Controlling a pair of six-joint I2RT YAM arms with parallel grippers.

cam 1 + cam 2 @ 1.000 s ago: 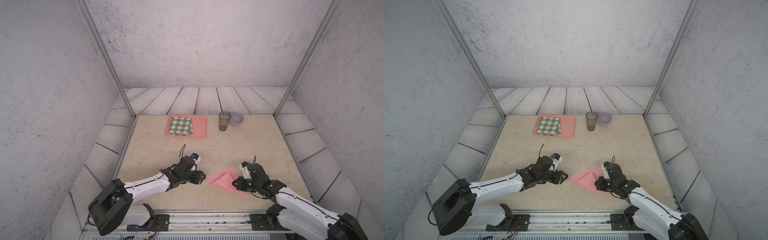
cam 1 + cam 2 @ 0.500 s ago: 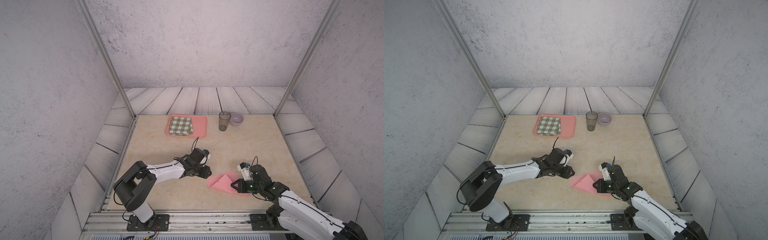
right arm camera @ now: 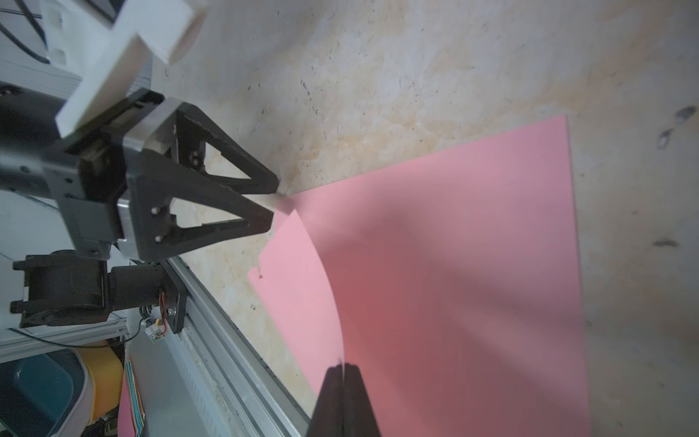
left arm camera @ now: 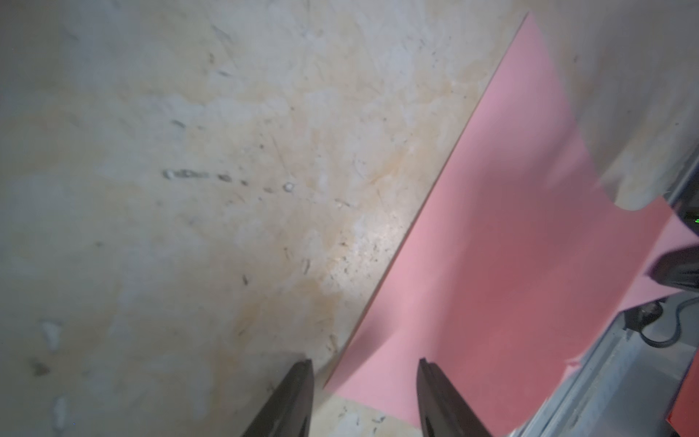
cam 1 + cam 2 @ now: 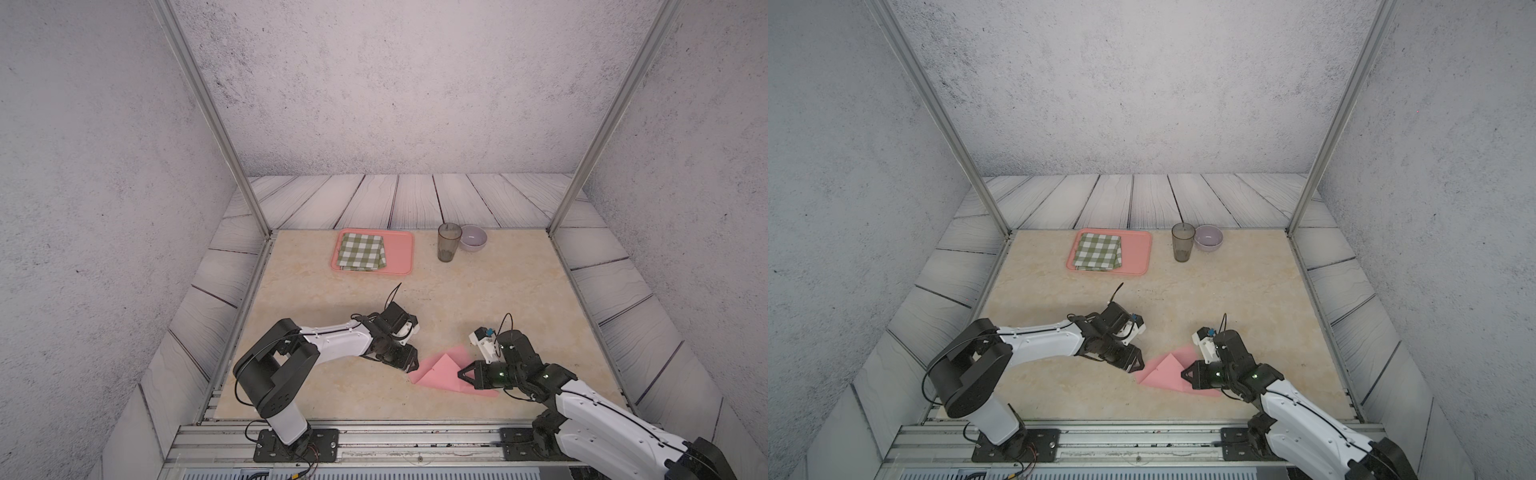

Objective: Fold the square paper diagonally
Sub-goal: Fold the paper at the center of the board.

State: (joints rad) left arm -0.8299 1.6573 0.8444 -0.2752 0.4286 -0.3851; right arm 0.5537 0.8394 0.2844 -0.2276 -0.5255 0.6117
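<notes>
Pinching a raised edge of the square paper point(image 3: 454, 265) between its closed jaws, the right gripper point(image 3: 342, 369) is holding that part of the pink sheet up off the tabletop point(image 5: 478, 299). The lifted flap is curving over the rest of the sheet, which is lying flat on the beige surface. In both top views this flap is showing as a paler triangle standing over the darker pink beneath it. The left gripper point(image 3: 270, 202) is sitting low at the sheet's opposite corner with its jaws standing apart and gripping nothing. In the left wrist view that corner is lying between the two dark fingers point(image 4: 291, 401), though whether the tips are touching the paper cannot be told. Seen from above, the paper is lying between the two grippers on the front part of the table, near the metal rail point(image 5: 415, 432) that is carrying both arm bases. Well apart from it, along the back edge, a salmon-pink tray point(image 5: 401, 249) is bearing a folded green-and-white checked cloth point(image 5: 361, 249). To the right of the tray, a brownish translucent cup point(image 5: 448, 243) is standing upright just beside a pale lilac bowl point(image 5: 473, 237).
</notes>
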